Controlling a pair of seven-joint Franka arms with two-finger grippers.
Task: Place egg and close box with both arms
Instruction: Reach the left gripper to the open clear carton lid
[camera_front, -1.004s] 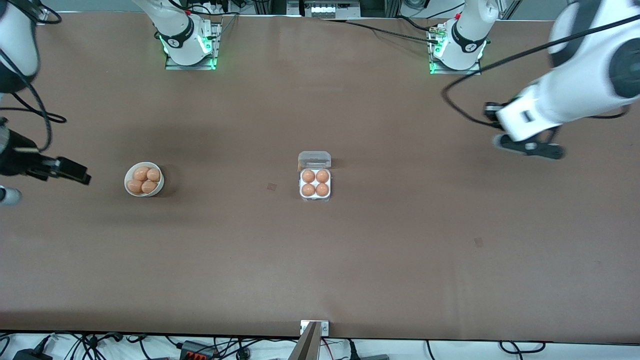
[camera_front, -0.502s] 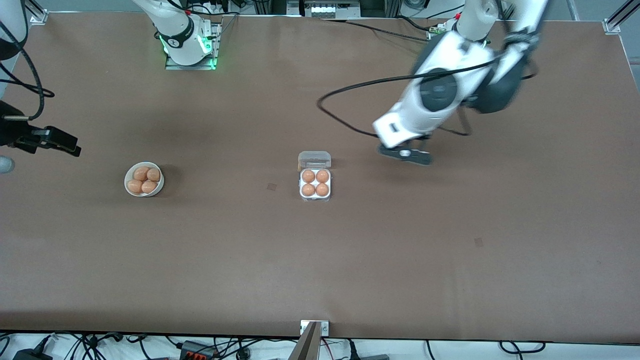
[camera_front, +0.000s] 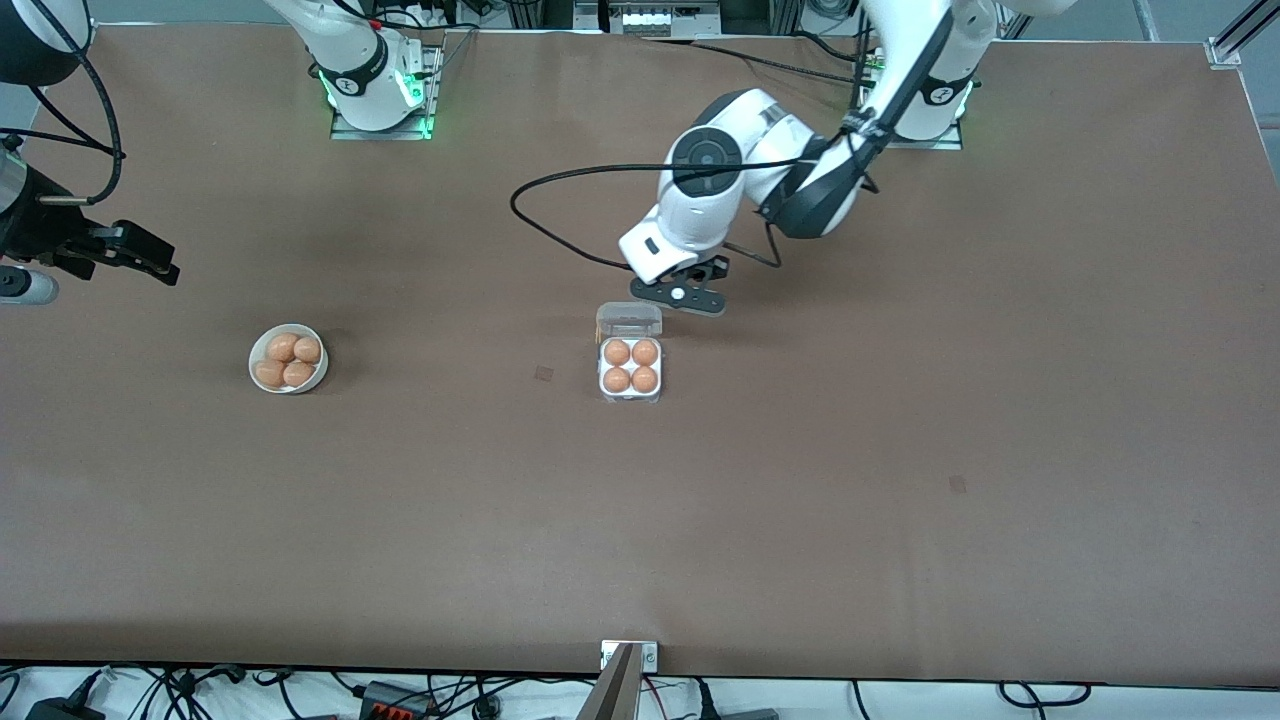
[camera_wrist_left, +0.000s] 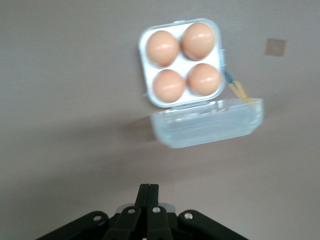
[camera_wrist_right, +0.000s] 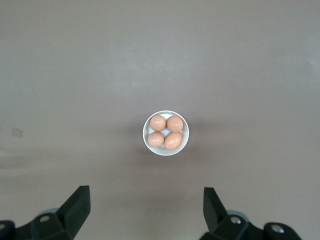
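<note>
My left pincer (camera_front: 680, 295) swung in, now closed just above the box (camera_front: 630, 368) lid (camera_front: 629, 319), four eggs inside; right pincer (camera_front: 130, 255) open, waiting over desk (camera_front: 900, 450) near bowl (camera_front: 288, 358)

The box (camera_front: 630, 368) sits mid-counter (camera_front: 900, 500) with four eggs (camera_front: 631, 366) in its cells, one per cell, and its open lid (camera_front: 629, 319) lies on the side away from the front camera. The bowl (camera_front: 288, 358) stands well apart from the box toward the right arm's end, about level with it, with four eggs (camera_front: 288, 361) in it. The left tool (camera_front: 679, 294), fingers together, hangs just beside the lid toward the left arm's end; the right tool (camera_front: 150, 262), fingers spread, hangs over the counter at the right arm's end, well apart from the bowl.
</note>
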